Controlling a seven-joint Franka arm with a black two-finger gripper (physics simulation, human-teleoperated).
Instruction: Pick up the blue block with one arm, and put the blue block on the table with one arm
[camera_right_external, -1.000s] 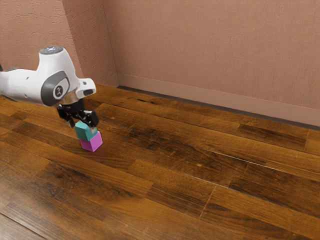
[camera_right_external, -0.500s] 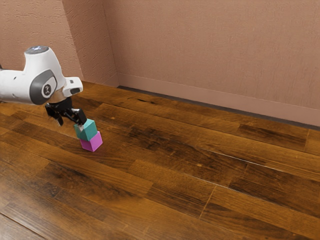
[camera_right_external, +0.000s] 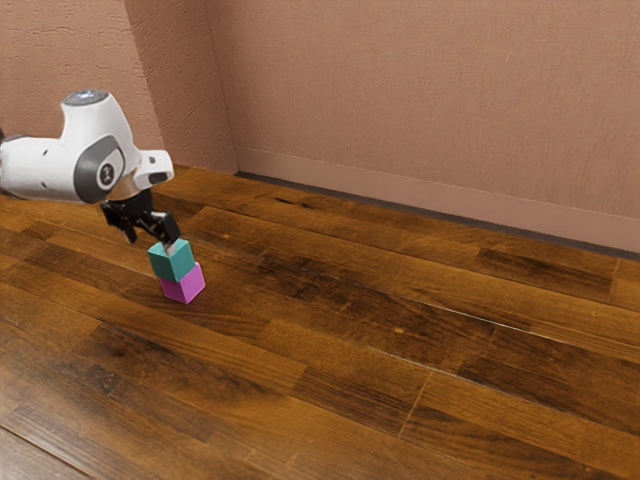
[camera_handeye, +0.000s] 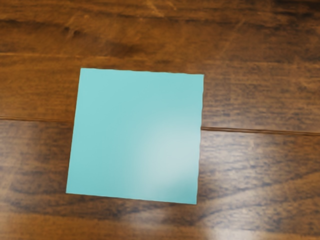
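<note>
The gripper (camera_right_external: 150, 238) is spread, its two fingers standing apart with nothing pinched between them. It hangs tilted above the blue block (camera_right_external: 171, 264), coming in from the exterior view's upper left on the white arm (camera_right_external: 45, 168). One finger's tip overlaps the block's top face in the exterior view; whether it touches there, I cannot tell. The other finger stands off toward the exterior view's left, beyond the block's side.

The blue block — more of a teal, really — rests on top of a magenta block (camera_right_external: 183, 288), and that lower one sits on the wood-plank counter (camera_right_external: 350, 330). So the blue block is stacked, supported by the magenta one rather than lying directly on the counter. Both stand upright.

In the wrist view the blue block's top face appears as a pale, nearly square patch, with a soft glare toward one corner and brown planks around it. A seam between planks runs past it on two opposite sides. Behind the counter rises a plain pinkish-brown wall (camera_right_external: 420, 100).
</note>
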